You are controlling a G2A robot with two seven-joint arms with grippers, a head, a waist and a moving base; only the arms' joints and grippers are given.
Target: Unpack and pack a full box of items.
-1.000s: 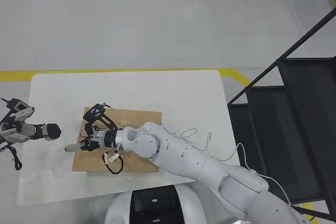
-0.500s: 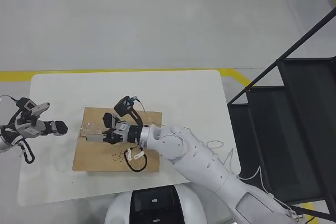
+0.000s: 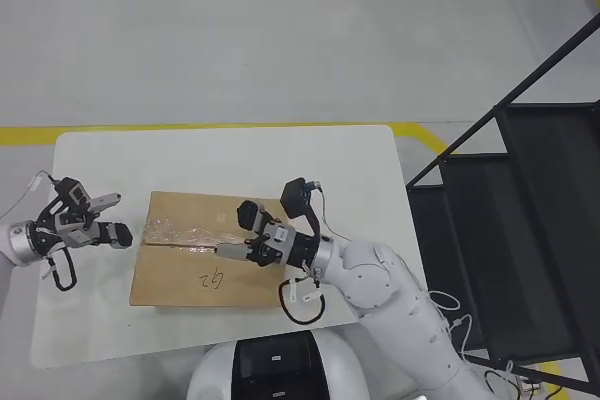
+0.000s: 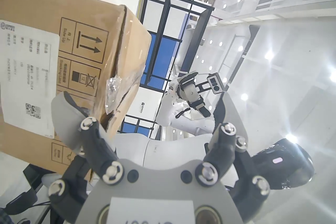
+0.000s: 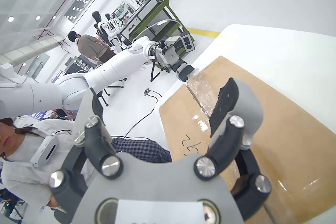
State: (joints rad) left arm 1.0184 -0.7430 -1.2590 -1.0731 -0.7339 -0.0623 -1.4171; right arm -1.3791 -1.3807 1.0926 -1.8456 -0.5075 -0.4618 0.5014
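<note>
Left arm: comes in low over the left side of the table (image 3: pixel 230 160), pointing at the left end of the box (image 3: pixel 180 285).
Left gripper (image 3: pixel 112 218): fingers spread wide with nothing between them. One dark pad sits at the box's left end where the tape (image 3: pixel 180 232) ends; I cannot tell whether it touches.
Left wrist view adds: the box's end face, with a white label (image 4: pixel 29 72) and printed handling symbols. There is also a crumpled scrap of clear tape at the flap corner.
Box: mid-table, flaps shut, clear tape along the top seam, a handwritten mark (image 3: pixel 210 278) on the lid.
Right arm: reaches across from the right, with the wrist over the box top.
Right gripper (image 3: pixel 239 232): over the taped seam, fingers wide apart, empty.
Right wrist view adds: the seam running away toward the left gripper at its far end.
</note>
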